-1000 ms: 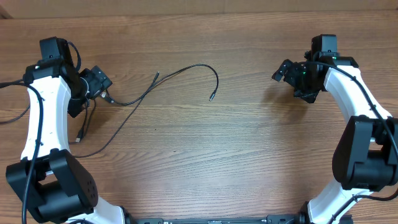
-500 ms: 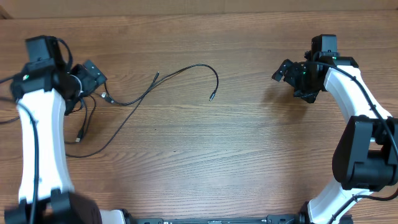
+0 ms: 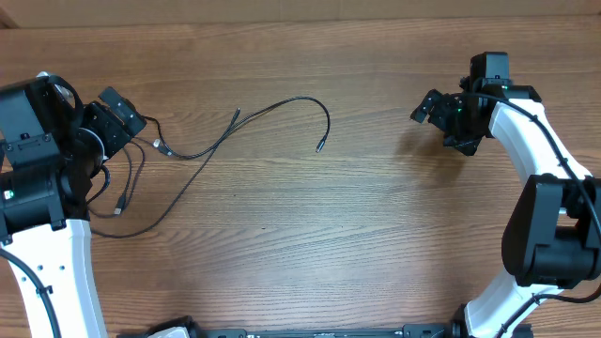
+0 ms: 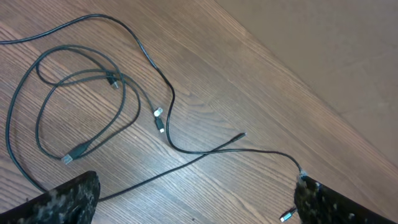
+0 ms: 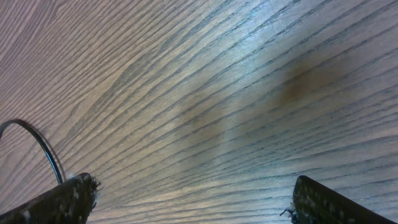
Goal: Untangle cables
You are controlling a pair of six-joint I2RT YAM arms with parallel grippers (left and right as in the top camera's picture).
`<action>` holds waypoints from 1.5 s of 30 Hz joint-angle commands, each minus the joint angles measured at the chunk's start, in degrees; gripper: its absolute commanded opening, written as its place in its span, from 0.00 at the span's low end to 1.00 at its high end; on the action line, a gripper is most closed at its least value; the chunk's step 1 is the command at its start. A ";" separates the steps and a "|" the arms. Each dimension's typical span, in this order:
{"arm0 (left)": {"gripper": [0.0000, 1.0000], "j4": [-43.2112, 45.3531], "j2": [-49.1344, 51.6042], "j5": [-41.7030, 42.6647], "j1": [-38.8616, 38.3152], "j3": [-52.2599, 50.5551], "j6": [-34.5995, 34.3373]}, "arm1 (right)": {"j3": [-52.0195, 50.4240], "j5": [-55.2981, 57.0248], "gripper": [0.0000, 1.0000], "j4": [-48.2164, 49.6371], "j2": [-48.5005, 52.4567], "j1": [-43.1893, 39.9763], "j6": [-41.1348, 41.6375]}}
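Black, thin flexible cables [image 4: 114, 79] lie in loose loops on the left of the brown wooden desk [image 3: 310, 235]. They look light, limp and likely to slide, so a pinch beside a stiff plug tip seems best. The left tool [image 4: 193, 199] hovers above them, spread and empty. The right tool [image 5: 193, 199], well apart from them, is also spread and holds nothing.

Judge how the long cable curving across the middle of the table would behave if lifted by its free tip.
Probably floppy: the cable lies in a loose arc flat on the table, so it would likely droop. Likely light, being thin with a small tip. It crosses another cable, so pulling may drag that one too.
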 commanded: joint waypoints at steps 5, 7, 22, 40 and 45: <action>1.00 0.02 1.18 0.17 -0.04 0.26 0.22 | 0.92 0.20 1.00 0.11 -1.42 0.04 0.04; 0.99 0.02 1.60 0.17 -0.04 0.26 0.20 | 0.92 0.20 1.00 0.11 -1.42 0.04 0.02; 0.99 0.02 2.40 0.15 -0.04 -6.38 0.20 | 0.92 0.20 1.00 0.11 -1.42 0.04 0.04; 1.00 0.07 -8.00 0.15 -0.15 -20.04 0.20 | 0.92 0.20 1.00 0.11 -1.42 0.04 0.04; 1.00 0.07 -14.32 0.15 -2.16 -25.11 0.22 | 0.92 0.20 1.00 0.11 -1.42 0.04 0.02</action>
